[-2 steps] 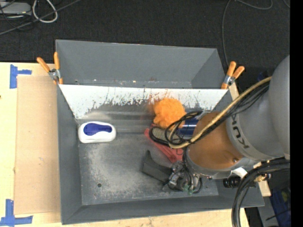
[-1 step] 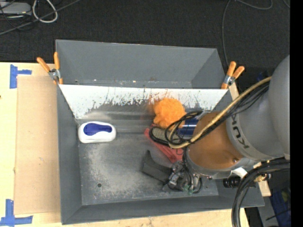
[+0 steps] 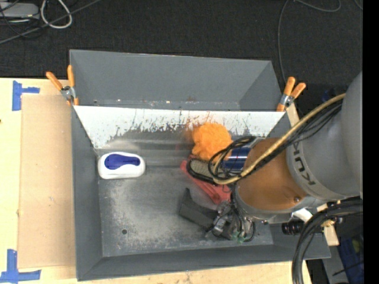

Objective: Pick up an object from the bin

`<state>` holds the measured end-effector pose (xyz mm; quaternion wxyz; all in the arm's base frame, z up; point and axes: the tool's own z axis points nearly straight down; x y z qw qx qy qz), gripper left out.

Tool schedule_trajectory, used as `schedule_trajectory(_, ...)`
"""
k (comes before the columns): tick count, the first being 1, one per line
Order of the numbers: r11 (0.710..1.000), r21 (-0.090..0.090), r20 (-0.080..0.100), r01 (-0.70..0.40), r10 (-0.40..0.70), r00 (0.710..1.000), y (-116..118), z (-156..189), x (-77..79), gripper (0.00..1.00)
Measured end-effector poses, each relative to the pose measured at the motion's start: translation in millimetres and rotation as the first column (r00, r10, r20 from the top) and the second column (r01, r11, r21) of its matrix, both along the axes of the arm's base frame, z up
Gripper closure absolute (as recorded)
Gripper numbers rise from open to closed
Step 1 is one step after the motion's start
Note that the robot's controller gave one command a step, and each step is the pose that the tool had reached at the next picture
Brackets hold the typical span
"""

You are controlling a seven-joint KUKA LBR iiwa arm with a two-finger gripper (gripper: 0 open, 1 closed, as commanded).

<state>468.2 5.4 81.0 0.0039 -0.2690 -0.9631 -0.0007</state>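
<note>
Several small things share the grey metal bin [image 3: 136, 223], and we take the orange fuzzy ball [image 3: 210, 138] by its far wall as our landmark. Just right of the ball we see a blue can [image 3: 240, 154], partly behind the arm's cables. Below the ball lies a red piece [image 3: 207, 189], and further below that the gripper's dark grey fingers. Well left of the ball rests a white-and-blue object [image 3: 121, 165], alone. The gripper [image 3: 228, 225] sits low, below and slightly right of the ball. We cannot tell whether it is open, closed or gripping anything.
</note>
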Motion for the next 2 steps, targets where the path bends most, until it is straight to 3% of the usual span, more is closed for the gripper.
schedule_trajectory(1, 1.0, 0.0, 0.001, -0.002, 0.002, 1.0, -0.1, 49.2, 0.5, 1.0)
schedule_trajectory(2, 1.0, -0.001, -0.002, 0.0, 0.0, 1.0, -0.1, 36.4, -0.2, 1.0)
